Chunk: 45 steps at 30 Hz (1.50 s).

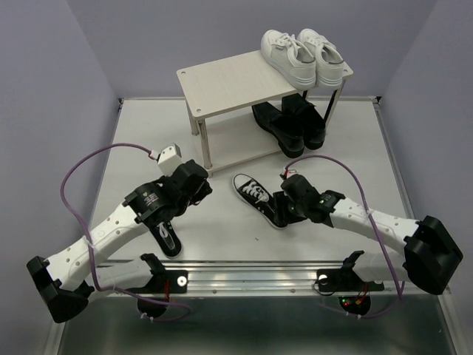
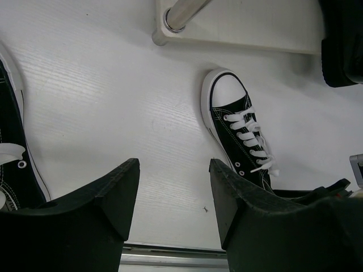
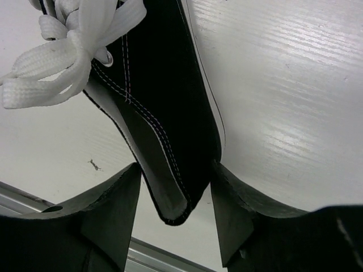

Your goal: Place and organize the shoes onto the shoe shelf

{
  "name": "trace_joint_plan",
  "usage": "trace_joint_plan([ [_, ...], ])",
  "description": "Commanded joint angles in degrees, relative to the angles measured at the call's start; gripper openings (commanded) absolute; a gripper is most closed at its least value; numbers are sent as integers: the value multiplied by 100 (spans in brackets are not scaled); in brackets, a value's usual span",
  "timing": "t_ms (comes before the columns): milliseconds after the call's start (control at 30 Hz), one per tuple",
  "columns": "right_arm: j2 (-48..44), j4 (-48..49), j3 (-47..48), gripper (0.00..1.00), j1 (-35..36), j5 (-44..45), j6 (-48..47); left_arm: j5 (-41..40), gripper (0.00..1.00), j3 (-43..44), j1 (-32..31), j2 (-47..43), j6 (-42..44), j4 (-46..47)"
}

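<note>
The shoe shelf [image 1: 229,83] stands at the back. A pair of white sneakers [image 1: 304,55] sits on its top board at the right, and black loafers [image 1: 292,122] sit on the lower board. One black canvas sneaker [image 1: 253,191] lies on the table, toe toward the shelf. My right gripper [image 1: 284,211] is open with its jaws either side of that sneaker's heel [image 3: 170,141]; the right finger [image 3: 227,192] touches it. The second canvas sneaker [image 1: 170,238] lies under my left arm. My left gripper [image 2: 174,181] is open and empty above bare table, between the two sneakers.
A silver shelf leg [image 2: 177,17] and the lower board's edge show in the left wrist view, with a loafer [image 2: 343,45] at its right. The table's metal front rail [image 1: 251,277] runs along the near edge. Purple cables loop over both arms.
</note>
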Motion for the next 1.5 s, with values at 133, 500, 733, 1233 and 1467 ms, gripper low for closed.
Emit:
trace_joint_plan([
  [133, 230, 190, 317, 37, 187, 164, -133, -147, 63, -75, 43, -226, 28, 70],
  [500, -392, -301, 755, 1, 293, 454, -63, -226, 62, -40, 43, -279, 72, 34],
  [733, -842, -872, 1361, 1, 293, 928, 69, -340, 62, 285, 43, -138, 186, -133],
  [1233, 385, -786, 2925, 1, 293, 2131, 70, -375, 62, 339, 43, -366, 187, -247],
  [1467, 1451, -338, 3718, 1, 293, 2985, 25, -437, 62, 399, 43, -472, 90, -554],
])
